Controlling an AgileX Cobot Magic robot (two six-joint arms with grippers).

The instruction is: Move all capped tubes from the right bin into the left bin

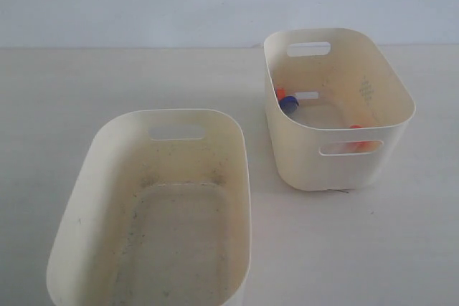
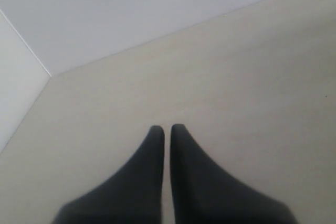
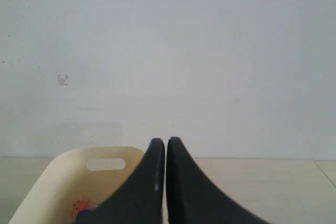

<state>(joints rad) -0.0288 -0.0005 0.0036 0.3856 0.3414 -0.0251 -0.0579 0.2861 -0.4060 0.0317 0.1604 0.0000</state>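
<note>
Both closed and empty: left pincer [image 2: 167, 128] and right pincer [image 3: 166, 141]; capped tubes [image 1: 289, 104] lie near the walls of the right bin [image 1: 308, 170], none seen in the left bin [image 1: 107, 177], so a descending fingertip could catch the rim or shove the bin.

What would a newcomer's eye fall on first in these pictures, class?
Bright blue and orange-red caps of the capped tubes stand out inside the right bin, farther back on the right. Nearer on the left, the left bin gapes, its floor grime-speckled and bare of tubes. The left claw and right claw are both shut, holding nothing.
</note>
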